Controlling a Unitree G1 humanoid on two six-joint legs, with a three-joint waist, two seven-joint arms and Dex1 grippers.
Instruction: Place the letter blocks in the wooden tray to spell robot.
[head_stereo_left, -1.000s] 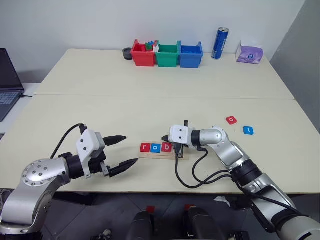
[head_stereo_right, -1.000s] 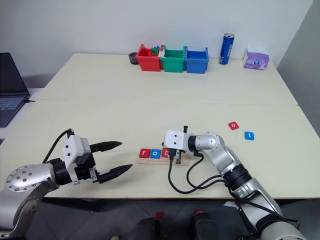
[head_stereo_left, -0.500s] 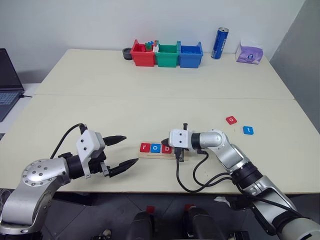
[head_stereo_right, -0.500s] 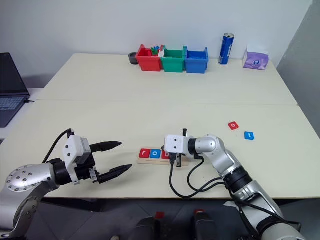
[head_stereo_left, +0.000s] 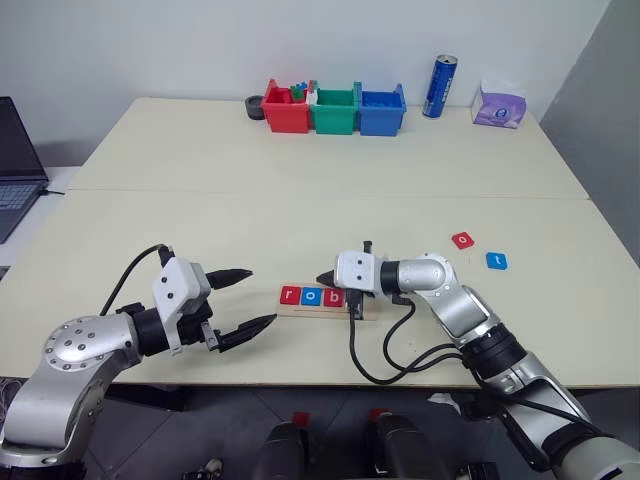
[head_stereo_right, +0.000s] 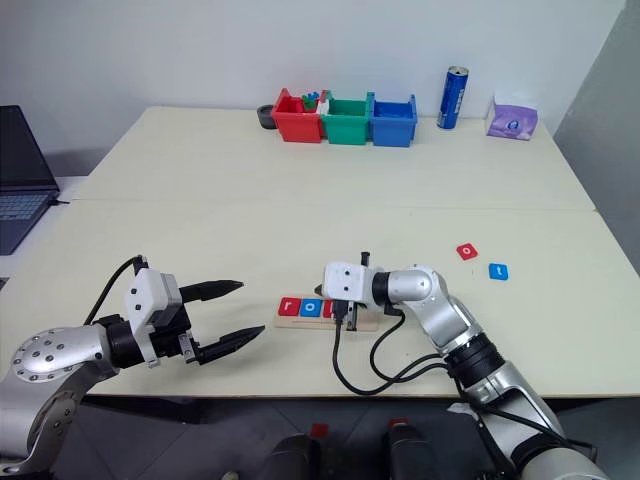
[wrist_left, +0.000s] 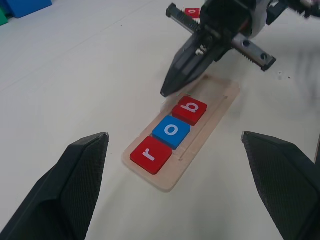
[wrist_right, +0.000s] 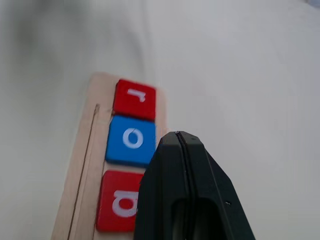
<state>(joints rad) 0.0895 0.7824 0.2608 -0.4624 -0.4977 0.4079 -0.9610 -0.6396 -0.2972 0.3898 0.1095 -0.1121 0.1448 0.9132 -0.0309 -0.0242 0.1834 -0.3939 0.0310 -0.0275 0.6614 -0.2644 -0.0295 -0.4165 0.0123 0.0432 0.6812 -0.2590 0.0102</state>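
The wooden tray (head_stereo_left: 367, 309) lies near the table's front edge, holding three letter blocks in a row: red r (head_stereo_left: 290, 294), blue o (head_stereo_left: 311, 295) and red b (head_stereo_left: 332, 297). My right gripper (head_stereo_left: 322, 279) is shut and empty, pointing left, its tip just above the b block (wrist_left: 190, 110). In the right wrist view its closed tip (wrist_right: 178, 135) hovers beside the blue o (wrist_right: 132, 138). Two loose blocks lie to the right: a red one (head_stereo_left: 463, 240) and a blue one (head_stereo_left: 497, 260). My left gripper (head_stereo_left: 260, 297) is open and empty, left of the tray.
Red (head_stereo_left: 287, 108), green (head_stereo_left: 335, 110) and blue (head_stereo_left: 382, 110) bins stand at the table's far edge, with a blue can (head_stereo_left: 441, 86) and a tissue pack (head_stereo_left: 500, 104) to their right. A laptop (head_stereo_left: 15, 160) sits at far left. A black cable (head_stereo_left: 368, 355) loops under my right wrist.
My right gripper hovered above the tray near the b block, barely moving, staying shut. The left arm and the blocks have not moved.
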